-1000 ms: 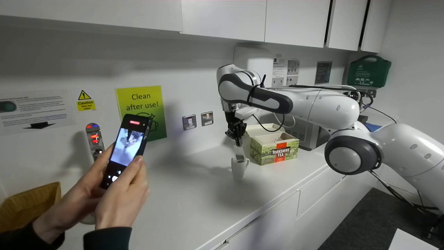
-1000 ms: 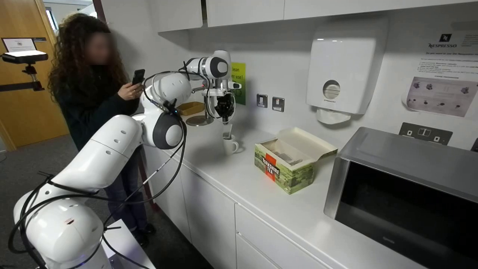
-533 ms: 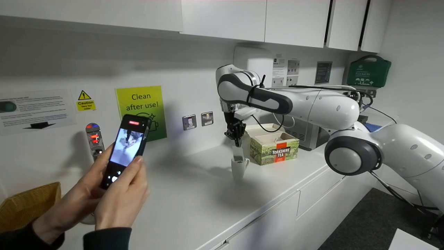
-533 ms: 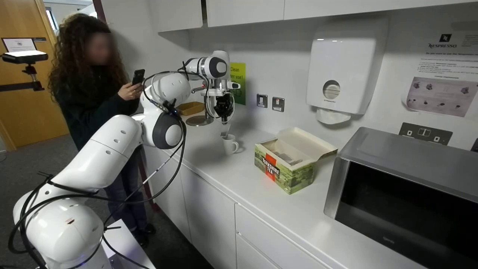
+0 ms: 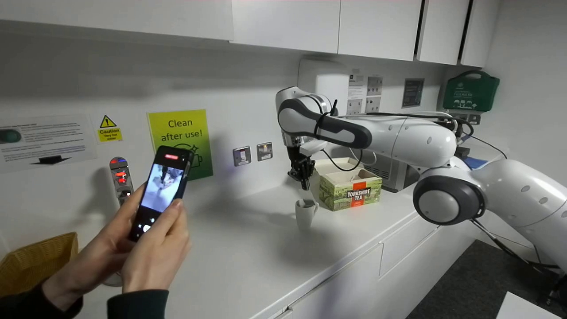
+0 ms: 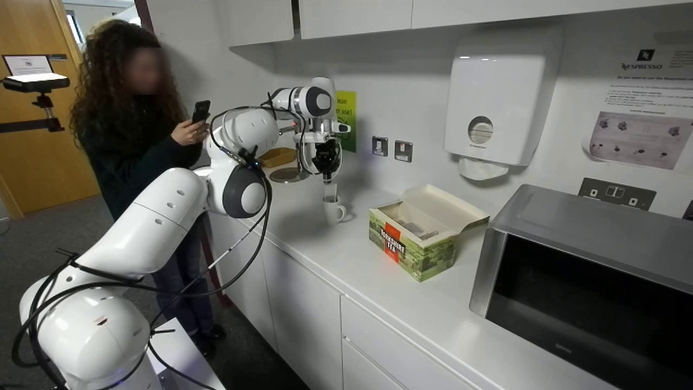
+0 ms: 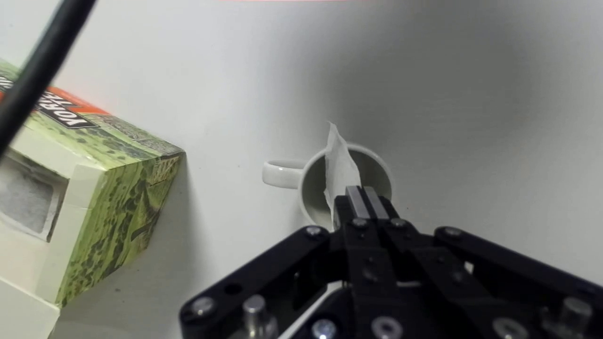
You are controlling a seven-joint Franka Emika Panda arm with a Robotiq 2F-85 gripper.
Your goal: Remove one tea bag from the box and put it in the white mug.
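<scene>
Presently, at left in the wrist view, the green-and-cream cardboard tea box (image 7: 115, 207) is standing apart from the plain white cylindrical mug (image 7: 312, 190); good placing is probably calling for slow, straight lowering, with the thin white paper tea bag (image 7: 340, 167) kept inside the rim before release. The bag is hanging over the mouth, below the black two-fingered gripper (image 7: 362, 189), whose closed jaws are pinching its upper end.

Right of centre in an exterior view, the box (image 5: 347, 189) has mottled green sides, an orange-red band, white-on-black lettering and a cream top. The mug (image 5: 304, 217) is plain white. Mid-frame in the wrist view, the tea bag (image 7: 340, 165) is white; lower, the gripper (image 7: 364, 190) is black and grey.
</scene>
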